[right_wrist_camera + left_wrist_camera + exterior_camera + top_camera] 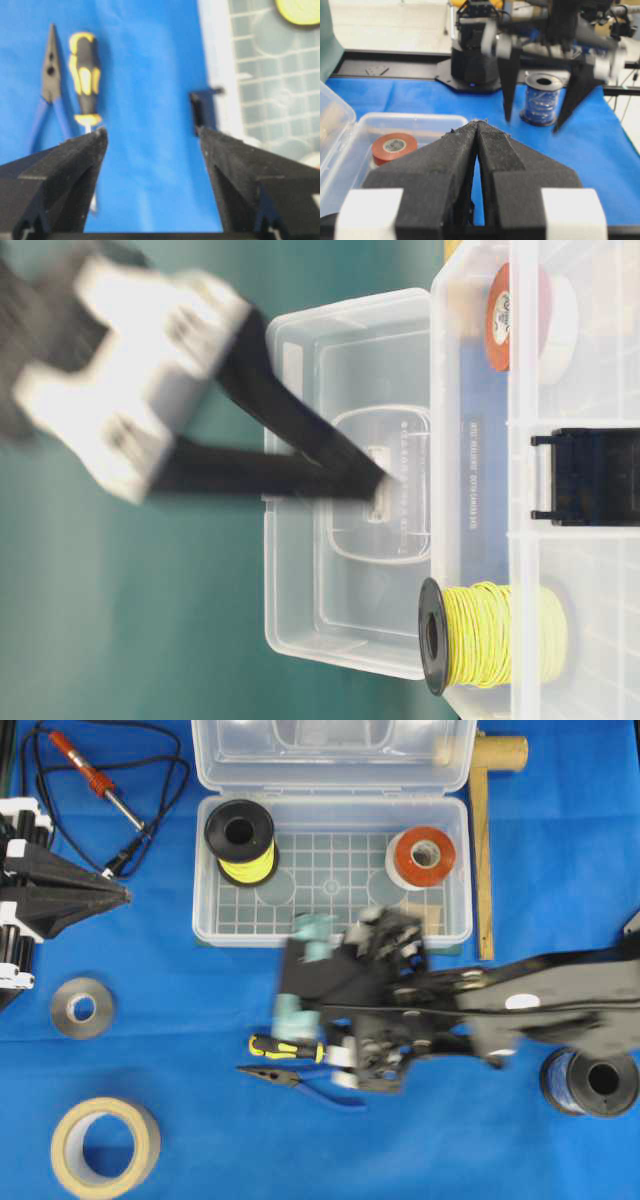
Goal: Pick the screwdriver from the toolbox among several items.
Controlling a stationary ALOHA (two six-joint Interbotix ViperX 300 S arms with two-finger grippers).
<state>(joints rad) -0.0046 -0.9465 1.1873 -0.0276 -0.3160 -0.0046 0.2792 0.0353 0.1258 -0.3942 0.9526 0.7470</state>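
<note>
Outside the toolbox (205,910) now: screwdriver (285,1047) flat on blue cloth (150,1020), just beside the pliers (300,1078), near the front wall. Open cloth between screwdriver handle and box edge in the right wrist view. Right claw (152,137) spread wide, empty, one finger (75,165) over the screwdriver shaft. Left claw (478,125) clenched on nothing, parked well apart.

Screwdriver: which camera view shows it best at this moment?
The right wrist view: the screwdriver lies on the blue cloth beside the pliers, handle fully visible. Overhead shows it small, shaft hidden under the right arm. Table-level and left wrist views don't show it.
</note>
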